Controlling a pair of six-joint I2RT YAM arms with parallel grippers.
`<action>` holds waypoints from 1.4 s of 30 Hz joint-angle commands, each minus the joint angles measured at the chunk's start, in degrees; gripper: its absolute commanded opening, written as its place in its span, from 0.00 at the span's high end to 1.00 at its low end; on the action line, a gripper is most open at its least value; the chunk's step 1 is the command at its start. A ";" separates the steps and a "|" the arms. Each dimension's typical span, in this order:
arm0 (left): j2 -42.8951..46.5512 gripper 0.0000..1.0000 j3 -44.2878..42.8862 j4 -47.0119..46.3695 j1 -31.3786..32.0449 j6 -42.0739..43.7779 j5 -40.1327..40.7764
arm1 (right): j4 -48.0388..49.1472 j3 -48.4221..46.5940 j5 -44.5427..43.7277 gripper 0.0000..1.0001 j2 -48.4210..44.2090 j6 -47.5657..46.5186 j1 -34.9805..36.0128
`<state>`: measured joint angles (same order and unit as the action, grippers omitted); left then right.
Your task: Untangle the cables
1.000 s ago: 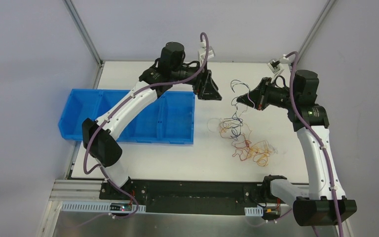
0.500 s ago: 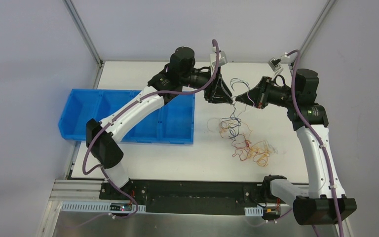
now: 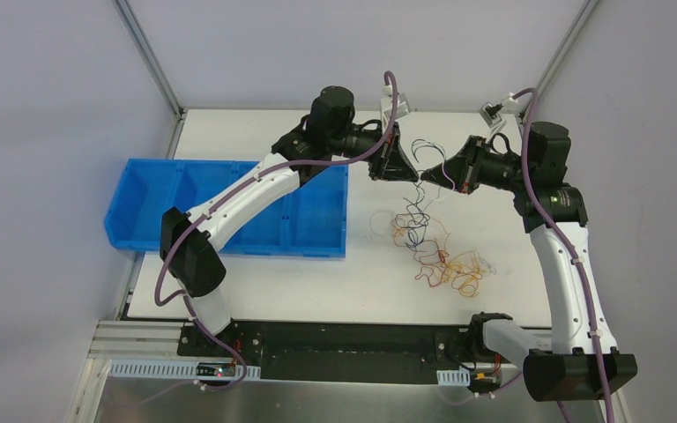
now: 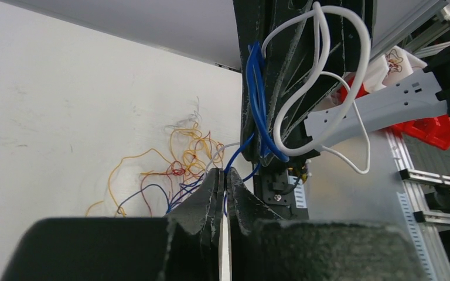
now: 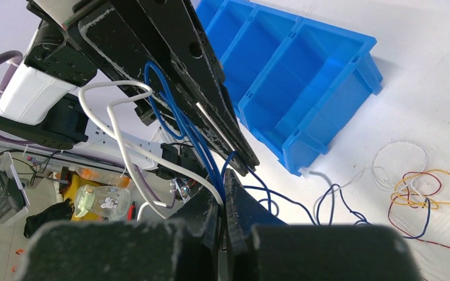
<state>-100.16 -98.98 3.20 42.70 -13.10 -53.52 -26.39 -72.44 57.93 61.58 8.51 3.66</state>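
Two arms now meet nose to nose. In the last second my left arm (image 3: 256, 181) edged a little closer to the right gripper (image 3: 427, 174), which has not budged. The left gripper (image 3: 411, 175) is pressed together on a blue strand and the right pinches blue and white ones, so I judge a pull-apart is set up. Grey walls enclose the white table (image 3: 353, 282), where most of the cables (image 3: 432, 256) lie heaped just below the grippers.

Hair-thin multicoloured cables (image 3: 448, 262): smooth, glossy plastic sheathing; blue compartmented plastic bin (image 3: 141, 201) left of them: smooth, slightly glossy; white tabletop (image 3: 335, 282) beneath: matt, faintly scuffed.
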 commanded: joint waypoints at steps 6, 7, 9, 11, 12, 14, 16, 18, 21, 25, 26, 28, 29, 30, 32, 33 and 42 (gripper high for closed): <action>2.98 1.00 -1.03 -0.55 -4.68 -6.20 2.29 | -7.79 -2.53 -2.88 1.00 0.87 -6.39 -3.95; 3.86 1.00 -0.24 -0.26 -6.12 -6.64 2.81 | -8.98 -2.39 -2.19 1.00 1.24 -7.11 -6.15; 5.64 1.00 1.18 0.64 -9.06 -6.93 4.40 | -12.55 -3.04 -0.60 1.00 2.33 -10.04 -9.38; 6.79 1.00 1.71 1.96 -11.72 -6.89 5.74 | -16.77 -3.86 -0.49 1.00 2.95 -13.95 -11.72; 7.35 1.00 1.83 2.51 -12.90 -6.73 6.33 | -18.43 -4.01 -0.51 1.00 3.13 -15.77 -12.93; 8.21 1.00 1.78 3.72 -14.90 -5.98 7.32 | -20.54 -3.84 -0.37 1.00 3.31 -18.09 -15.41; 8.85 1.00 1.54 4.79 -16.52 -4.75 7.94 | -22.61 -4.28 0.00 1.00 3.74 -20.26 -17.47; 9.19 1.00 1.23 5.01 -17.83 -4.19 7.97 | -23.71 -4.85 2.11 1.00 4.18 -21.21 -19.14; 8.10 0.84 -0.10 5.00 -17.40 -3.24 1.95 | -22.87 -5.58 7.51 1.00 4.42 -19.18 -19.75; 7.68 0.36 0.49 5.05 -13.09 -0.73 -1.49 | -18.80 -6.42 11.30 1.00 4.05 -14.10 -17.89; 7.65 0.35 0.94 5.05 -11.72 0.43 -1.05 | -18.58 -6.66 10.69 1.00 3.85 -13.52 -16.84; 7.59 0.35 1.40 4.98 -8.55 2.85 0.65 | -17.09 -6.57 9.51 1.00 3.24 -11.48 -14.59; 7.37 0.36 1.37 4.86 -7.00 3.86 1.84 | -15.39 -6.04 8.97 1.00 2.66 -9.87 -13.68; 6.84 0.36 1.23 4.39 -5.66 4.34 2.52 | -13.51 -5.31 8.59 1.00 2.21 -7.99 -12.76; 5.84 0.38 0.80 2.93 -3.09 4.25 3.68 | -10.48 -4.18 7.59 1.00 1.58 -4.68 -11.11; 5.24 0.40 0.43 2.41 -2.07 4.11 4.65 | -9.54 -3.79 7.29 1.00 1.39 -3.56 -10.38; 1.92 0.55 -1.91 1.98 2.92 5.13 11.88 | -7.25 -3.36 6.70 1.00 0.65 0.30 -6.62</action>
<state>-98.00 -98.17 7.70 44.71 -10.37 -45.89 -37.01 -76.12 64.25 63.92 5.67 -3.92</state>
